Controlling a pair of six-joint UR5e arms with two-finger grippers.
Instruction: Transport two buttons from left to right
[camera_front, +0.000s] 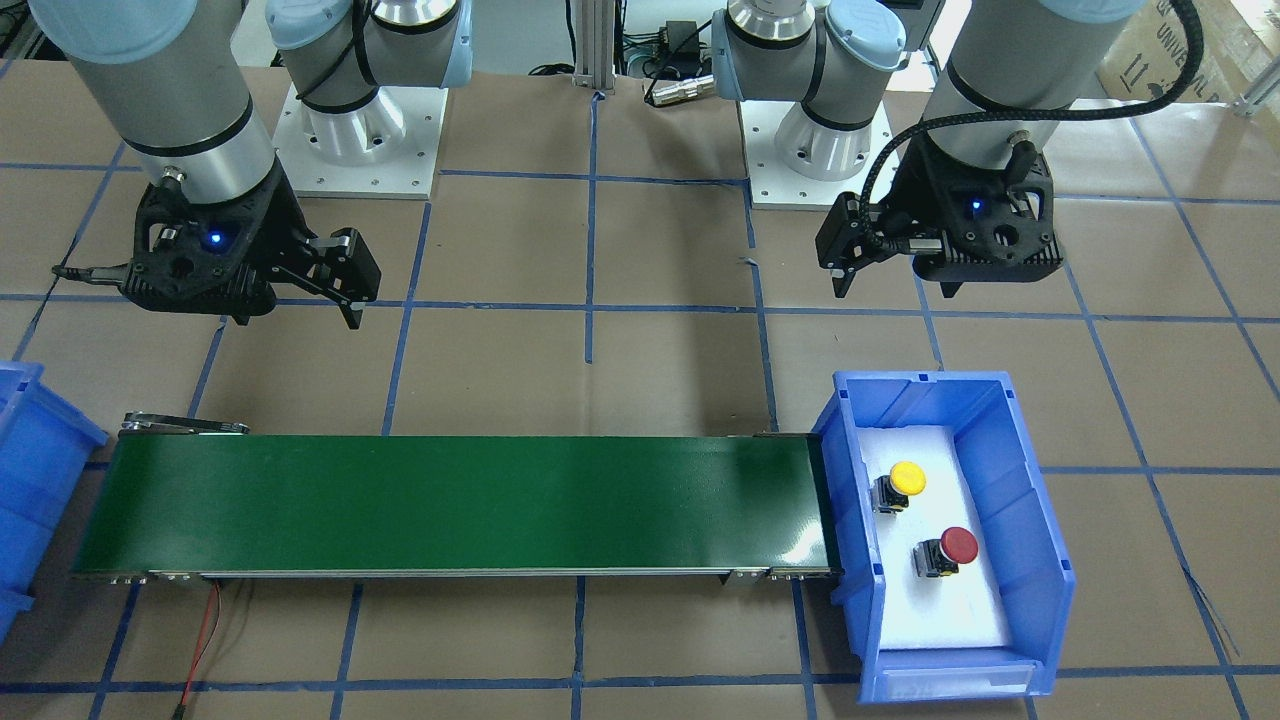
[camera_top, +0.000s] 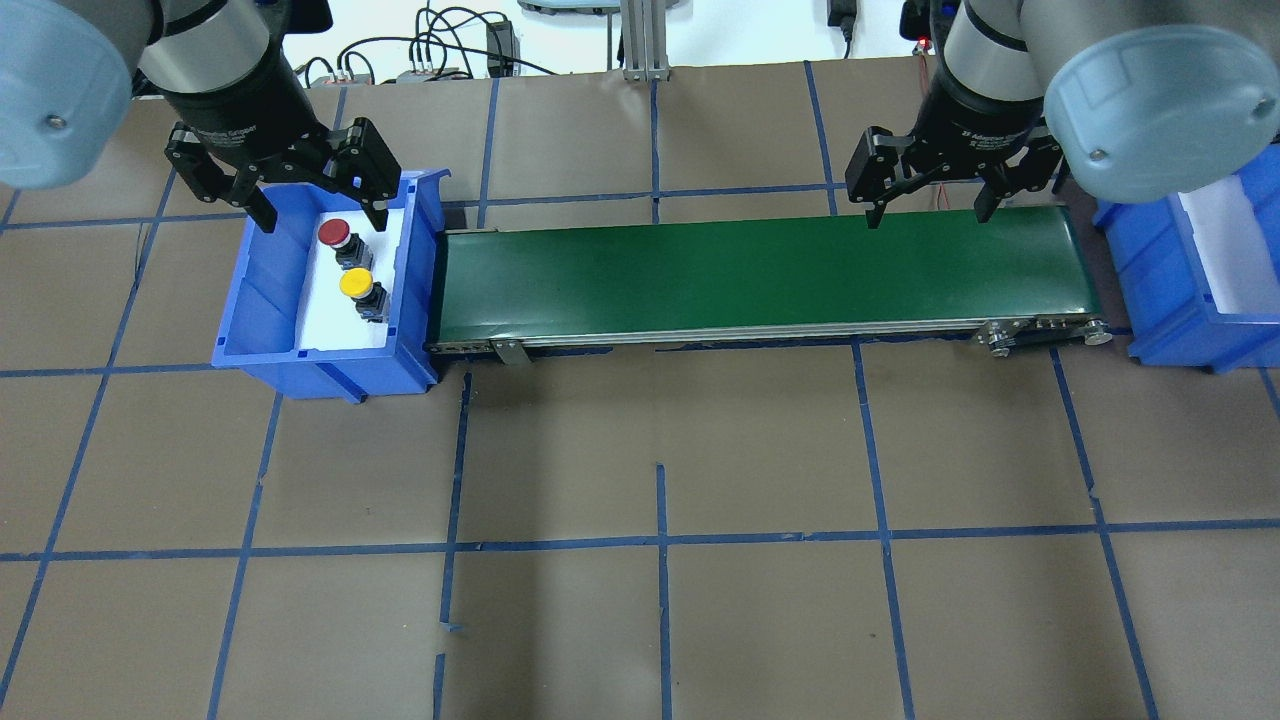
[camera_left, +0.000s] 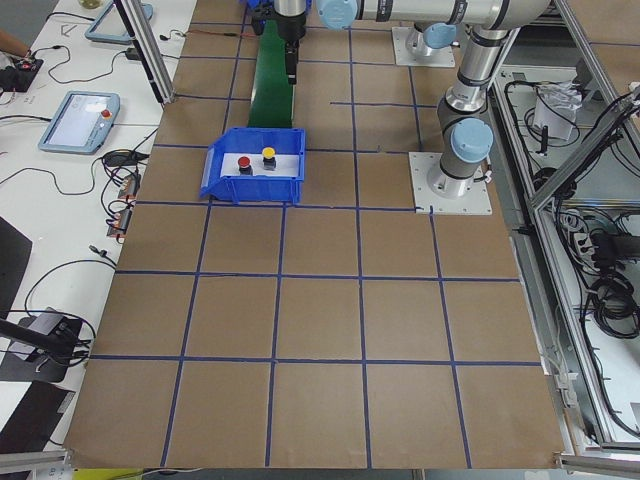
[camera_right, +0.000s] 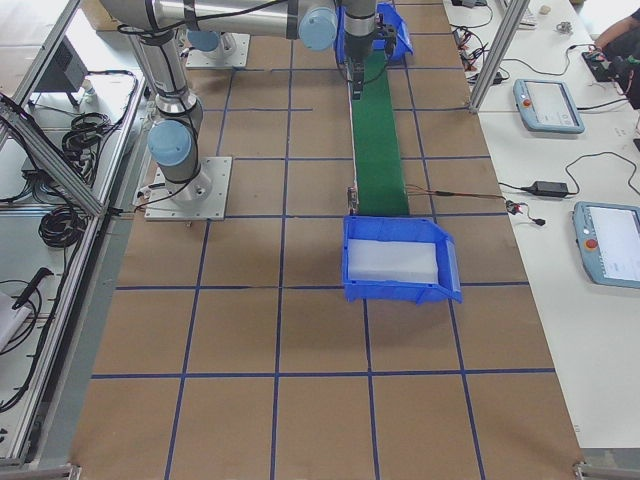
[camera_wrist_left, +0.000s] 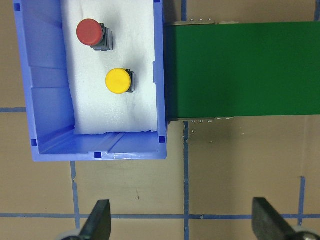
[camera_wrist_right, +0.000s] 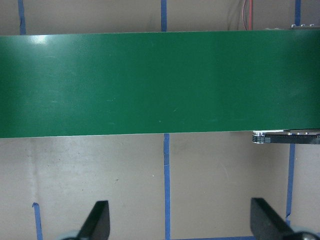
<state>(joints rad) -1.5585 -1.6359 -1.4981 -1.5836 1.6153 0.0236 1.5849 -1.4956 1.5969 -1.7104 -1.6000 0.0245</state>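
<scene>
The yellow button (camera_front: 907, 477) and the red button (camera_front: 958, 544) stand on white foam inside a blue bin (camera_front: 1040, 520) at the left end of the green conveyor belt (camera_front: 450, 500). In the overhead view the red button (camera_top: 333, 232) is farther back than the yellow one (camera_top: 355, 283). My left gripper (camera_top: 324, 222) hangs open and empty above the bin's back end, well above the buttons. The left wrist view shows both the red button (camera_wrist_left: 88, 32) and the yellow button (camera_wrist_left: 118, 81). My right gripper (camera_top: 929, 215) is open and empty over the belt's right part.
A second blue bin (camera_top: 1160, 270) lined with white foam stands at the belt's right end, with nothing in it in the exterior right view (camera_right: 395, 292). The table is brown paper with blue tape lines. Both arm bases (camera_front: 355, 150) stand behind the belt.
</scene>
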